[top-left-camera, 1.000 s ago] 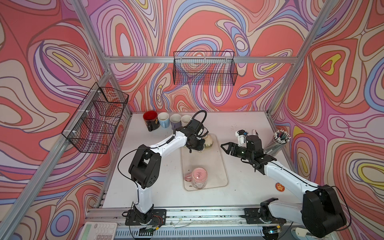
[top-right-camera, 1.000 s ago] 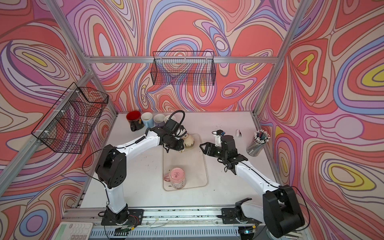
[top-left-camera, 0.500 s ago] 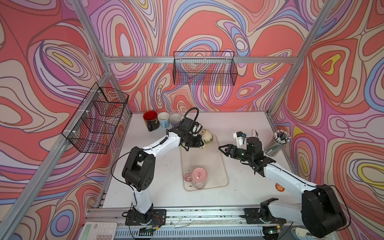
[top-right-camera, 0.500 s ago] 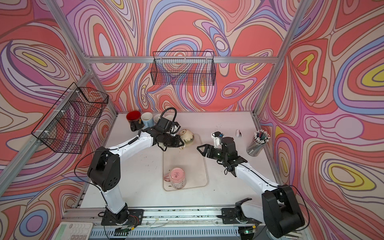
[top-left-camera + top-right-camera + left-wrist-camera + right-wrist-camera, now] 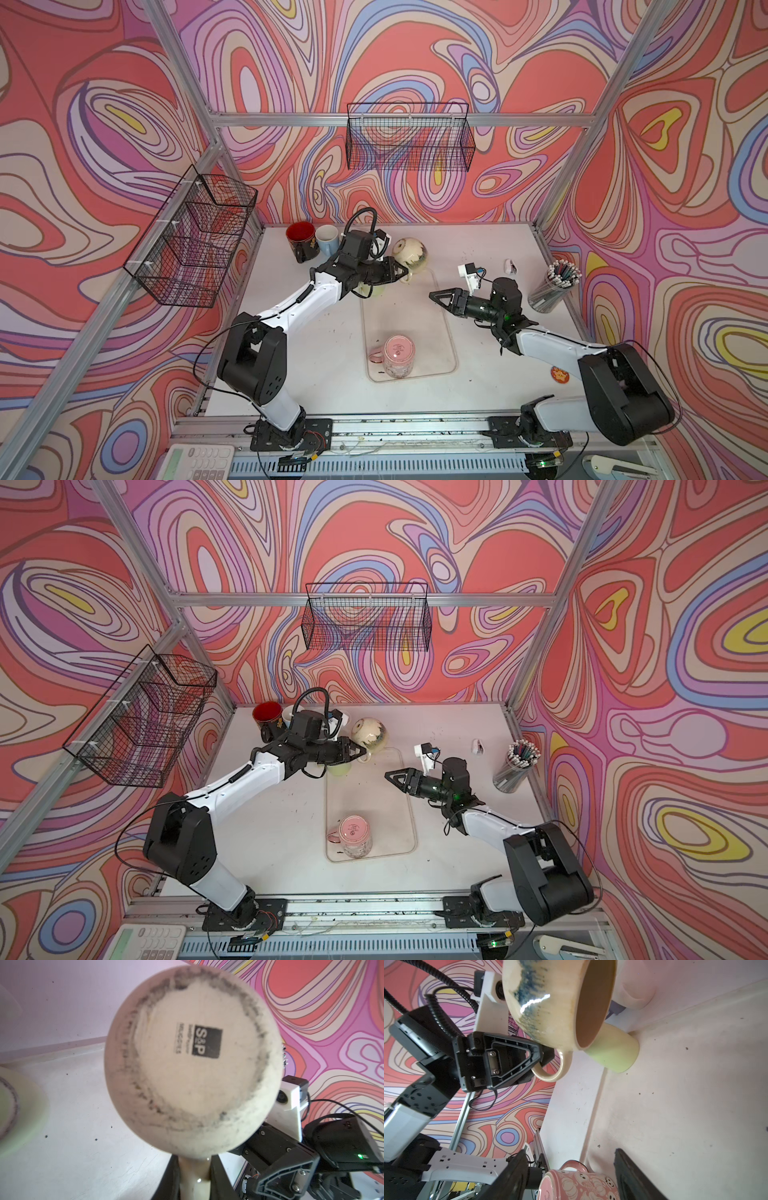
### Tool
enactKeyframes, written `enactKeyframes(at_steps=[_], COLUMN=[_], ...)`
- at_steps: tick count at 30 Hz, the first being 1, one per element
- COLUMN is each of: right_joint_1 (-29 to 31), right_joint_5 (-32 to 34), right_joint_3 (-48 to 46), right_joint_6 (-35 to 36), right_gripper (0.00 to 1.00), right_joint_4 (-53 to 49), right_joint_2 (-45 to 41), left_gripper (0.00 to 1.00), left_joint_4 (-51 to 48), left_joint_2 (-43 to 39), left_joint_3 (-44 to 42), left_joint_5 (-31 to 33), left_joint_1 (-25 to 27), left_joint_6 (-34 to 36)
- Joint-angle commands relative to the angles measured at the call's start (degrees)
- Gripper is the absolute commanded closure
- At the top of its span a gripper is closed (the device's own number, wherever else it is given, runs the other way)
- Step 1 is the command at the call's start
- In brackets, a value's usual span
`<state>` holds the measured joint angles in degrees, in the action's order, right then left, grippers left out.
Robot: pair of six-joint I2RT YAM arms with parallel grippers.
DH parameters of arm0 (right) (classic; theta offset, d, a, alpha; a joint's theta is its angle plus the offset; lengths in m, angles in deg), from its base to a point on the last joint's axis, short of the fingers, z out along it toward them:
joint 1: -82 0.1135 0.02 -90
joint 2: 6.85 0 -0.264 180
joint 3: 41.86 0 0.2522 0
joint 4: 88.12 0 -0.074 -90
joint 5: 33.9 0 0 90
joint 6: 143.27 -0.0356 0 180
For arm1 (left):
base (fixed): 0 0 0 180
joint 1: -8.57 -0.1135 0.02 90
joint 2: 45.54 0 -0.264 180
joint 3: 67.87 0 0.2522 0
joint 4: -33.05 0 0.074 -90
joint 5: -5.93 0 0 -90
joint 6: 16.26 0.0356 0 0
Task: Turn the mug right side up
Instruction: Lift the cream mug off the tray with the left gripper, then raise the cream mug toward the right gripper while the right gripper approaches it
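In both top views the left gripper (image 5: pixel 400 272) is clamped on the handle of the mug (image 5: pixel 411 254), which hangs tipped on its side above the surface near the mat's (image 5: pixel 415 307) far end. The right gripper (image 5: pixel 441 296) hovers apart from it, jaws spread and empty. In the left wrist view the mug's base fills the frame, with the handle between the jaws. In the right wrist view the mug's mouth faces sideways, above a green mug (image 5: pixel 612 1051), and a pink mug (image 5: pixel 581 1185) sits upside down.

A robotics lab cell: aluminium frame (image 5: pixel 399 120), printed backdrop walls (image 5: pixel 104 104), mounting rail (image 5: pixel 395 424).
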<state>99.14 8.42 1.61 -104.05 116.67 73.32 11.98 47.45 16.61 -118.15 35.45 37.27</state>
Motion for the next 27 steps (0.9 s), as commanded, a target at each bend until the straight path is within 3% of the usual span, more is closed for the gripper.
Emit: enactKeyframes(at_steps=[1, 9, 16, 27], right_joint_1=[-0.3, -0.2, -0.2, 0.1], right_joint_5=[-5.4, -7.2, -7.0, -6.6], right_joint_3=[-0.7, 1.6, 4.7, 9.5], right_joint_6=[-8.1, -18.9, -26.3, -29.2], right_gripper=[0.34, 0.36, 0.46, 0.47], right_joint_4=[16.5, 34.4, 44.6, 46.8], right_joint_2=[3.3, 11.9, 18.6, 23.3], left_gripper=[1.0, 1.0, 1.0, 1.0], left_joint_4=[12.2, 17.8, 19.8, 22.4], left_joint_2=[-3.3, -5.2, -5.8, -6.4], left_joint_3=[-1.3, -3.6, -2.9, -3.3], left_joint_5=[-4.1, -6.1, -7.8, -8.5], left_joint_1=[-0.6, -1.0, -1.2, -1.2], left_joint_6=[-3.3, -6.9, -8.8, -10.6])
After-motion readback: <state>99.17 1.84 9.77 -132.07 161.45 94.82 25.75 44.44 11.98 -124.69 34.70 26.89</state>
